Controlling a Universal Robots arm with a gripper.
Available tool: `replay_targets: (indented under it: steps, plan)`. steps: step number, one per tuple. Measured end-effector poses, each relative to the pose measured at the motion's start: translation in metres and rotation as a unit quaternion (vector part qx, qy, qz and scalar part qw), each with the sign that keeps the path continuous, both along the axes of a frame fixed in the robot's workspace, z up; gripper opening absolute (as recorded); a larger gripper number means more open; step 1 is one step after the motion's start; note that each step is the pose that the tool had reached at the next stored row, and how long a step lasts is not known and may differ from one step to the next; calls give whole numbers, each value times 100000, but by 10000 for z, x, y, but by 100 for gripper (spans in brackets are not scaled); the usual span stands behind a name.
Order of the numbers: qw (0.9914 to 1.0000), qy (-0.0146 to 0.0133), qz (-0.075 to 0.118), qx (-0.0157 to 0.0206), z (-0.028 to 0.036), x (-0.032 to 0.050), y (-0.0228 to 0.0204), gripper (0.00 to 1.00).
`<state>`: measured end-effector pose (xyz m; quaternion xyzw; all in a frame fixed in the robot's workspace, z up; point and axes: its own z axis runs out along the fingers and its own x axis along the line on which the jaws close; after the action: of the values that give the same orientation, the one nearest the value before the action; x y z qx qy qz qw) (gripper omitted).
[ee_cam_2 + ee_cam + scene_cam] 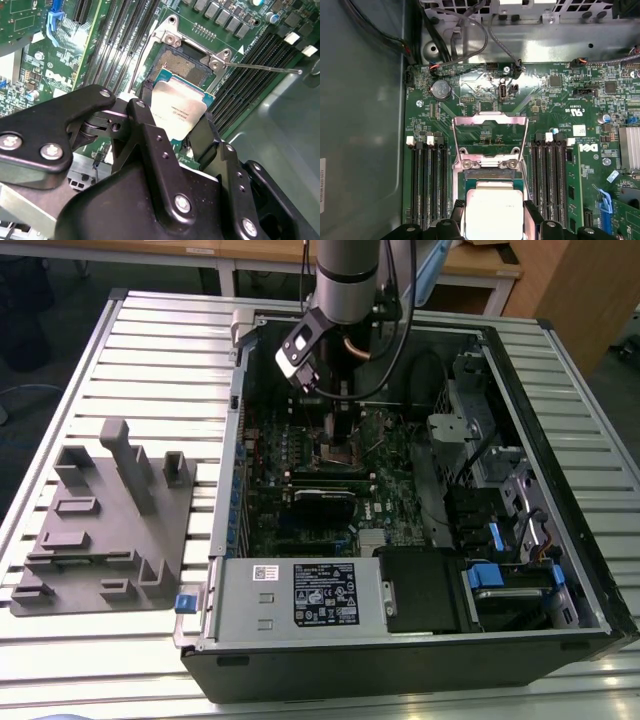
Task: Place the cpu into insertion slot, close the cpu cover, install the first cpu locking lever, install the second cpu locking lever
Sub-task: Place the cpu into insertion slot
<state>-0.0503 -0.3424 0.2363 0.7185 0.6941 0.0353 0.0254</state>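
Observation:
My gripper (493,220) is shut on the cpu (492,210), a flat square chip with a dull silvery top, pinched by its two opposite edges. In the second wrist view the cpu (176,111) hangs slightly tilted, just above the near edge of the insertion slot (181,66), whose gold contact field lies bare. The cpu cover (490,119) stands swung back and open beyond the socket. Two thin wire levers (265,67) are released and stick out to the sides. In the exterior view the gripper (343,432) reaches down into the open computer case over the green board.
Long black memory slots (427,185) flank the socket on both sides. Cables (465,30) hang along the case wall beyond the board. The exterior view shows a grey fixture tray (105,525) at its left, a power supply (300,595) in front and drive bays (500,530) at its right.

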Motion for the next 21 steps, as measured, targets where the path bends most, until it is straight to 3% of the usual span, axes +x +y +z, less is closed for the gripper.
replay_targets:
  steps: [10,17,21]
  plan:
    - [100000,-2,166,136,-34,-1,0,54]
    - [99984,-1,1799,148,-50,-2,2,54]
    - [99979,5,2057,136,-89,-2,2,54]
